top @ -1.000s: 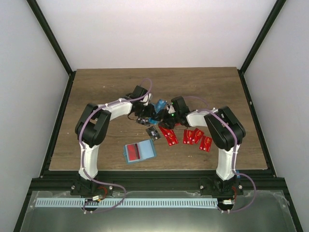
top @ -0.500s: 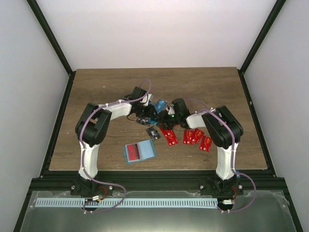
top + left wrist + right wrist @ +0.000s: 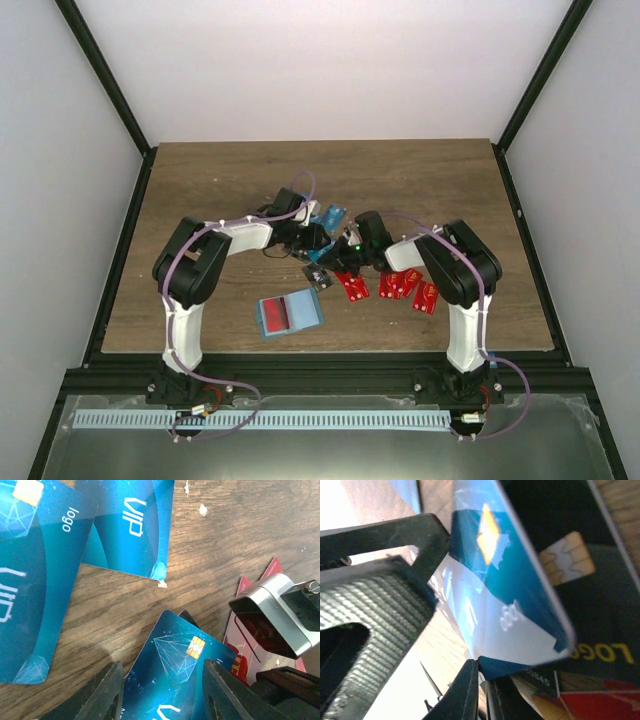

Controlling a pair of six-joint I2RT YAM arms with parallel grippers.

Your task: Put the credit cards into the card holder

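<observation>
A: What have the jaws got?

B: The right gripper (image 3: 481, 664) is pinched down narrow on the lower corner of a blue card (image 3: 490, 575), with the card's flat faces between its 2 fingers. The card stands tilted, chip side up, clear of the black card (image 3: 600, 610) beneath it.

A: And the left?

B: The left gripper (image 3: 162, 672) has its jaws about half apart, over that same card. The card reaches out past the right-hand finger, so I read it as not yet held there.

A: Why 2 grippers at 1 card?

B: A handover, I judge. An edge clamp could raise the card, but the fingers would foul a pocket. A pinch on 1 corner leaves the far end free to slide in.

A: What lies around them?

B: 2 flat blue cards (image 3: 35, 580) rest on the table (image 3: 225, 545) just beyond the left fingers, 1 overlapping the other. Loose red cards (image 3: 351, 285) are scattered on the right arm's side.

A: And the card holder?

B: The card holder (image 3: 306, 308) lies toward the front of the table, between the arms and nearer the left one, well apart from both grippers. It has 1 red card (image 3: 272, 317) showing in it. Most cards are outside it, so the task looks early.
</observation>
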